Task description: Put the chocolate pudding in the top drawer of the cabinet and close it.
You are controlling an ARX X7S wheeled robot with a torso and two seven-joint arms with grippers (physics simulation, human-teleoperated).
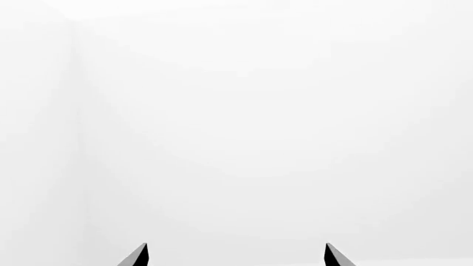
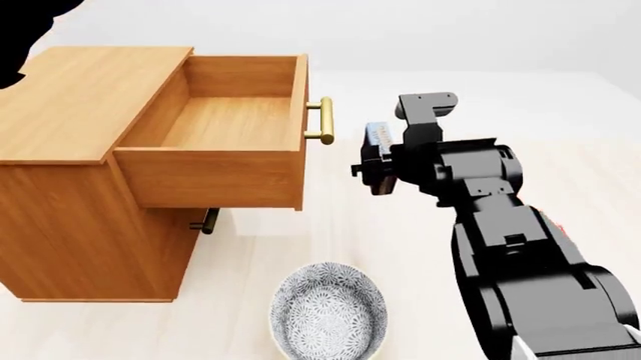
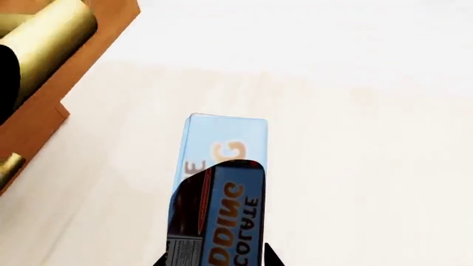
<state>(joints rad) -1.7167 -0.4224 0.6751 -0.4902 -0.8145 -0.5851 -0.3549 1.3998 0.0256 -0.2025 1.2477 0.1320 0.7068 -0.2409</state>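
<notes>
Right gripper [image 2: 373, 166] clamps the chocolate pudding [image 3: 221, 194] just beside the brass handle [image 2: 323, 120]. Top drawer [image 2: 225, 176] stands open. Left gripper [image 1: 236, 256] jaws spread wide.

The cabinet [image 2: 70, 187] and its top drawer [image 2: 215, 176] are light brown wood, with a brass handle [image 2: 323, 120]. The chocolate pudding [image 3: 221, 183] is light blue and dark brown with tan print. The bowl [image 2: 329, 313] nearby shows a grey-white floral pattern, and the right arm [image 2: 511, 247] is black.
</notes>
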